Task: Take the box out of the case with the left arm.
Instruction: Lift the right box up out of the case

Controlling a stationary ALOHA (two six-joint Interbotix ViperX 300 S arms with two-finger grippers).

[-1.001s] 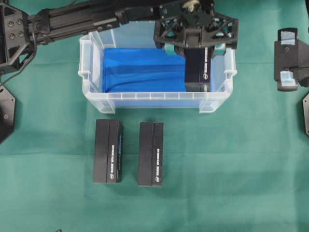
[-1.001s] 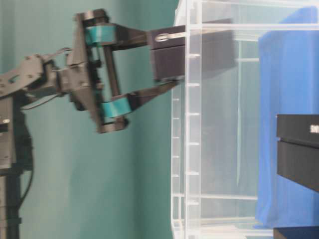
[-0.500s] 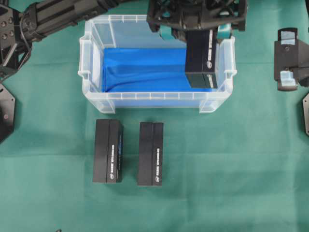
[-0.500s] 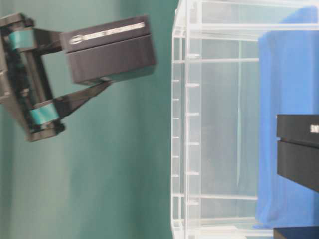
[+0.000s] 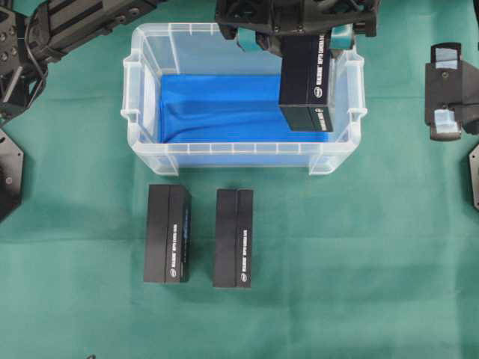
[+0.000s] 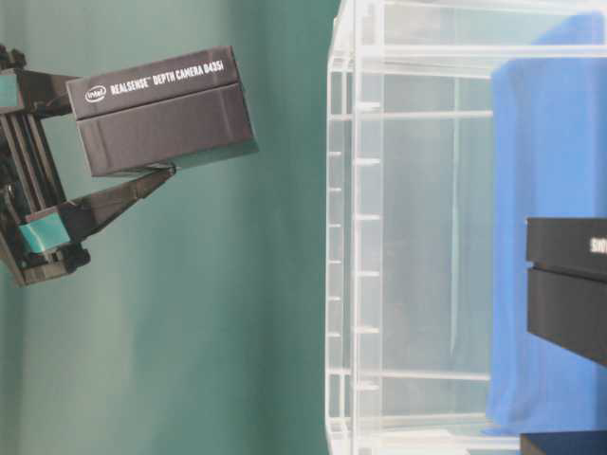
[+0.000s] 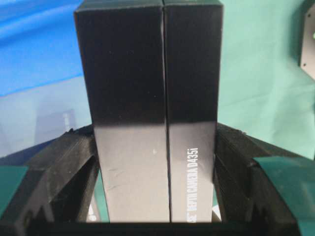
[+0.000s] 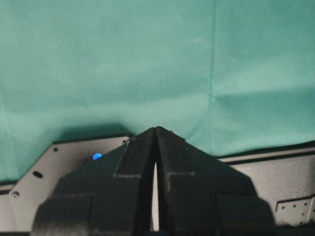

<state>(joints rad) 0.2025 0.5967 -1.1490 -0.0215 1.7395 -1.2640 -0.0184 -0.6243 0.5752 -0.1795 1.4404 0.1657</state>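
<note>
Two black boxes [image 5: 167, 234] [image 5: 233, 238] lie side by side on the green cloth [image 5: 359, 262] in front of the case [image 5: 142, 112]. Left gripper [image 5: 298, 34] is clamped on the box [image 5: 305, 82], held lifted above the case's right end. Right gripper [image 8: 155, 147]: fingers pressed together, empty.

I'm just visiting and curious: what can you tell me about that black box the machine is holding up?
The box is a long, matte black carton, apparently cardboard, with a lengthwise seam and white print reading "RealSense Depth Camera D435i". The left end effector clamps one end between its fingers. In the table-level view it is clear of the case, slightly tilted.
</note>
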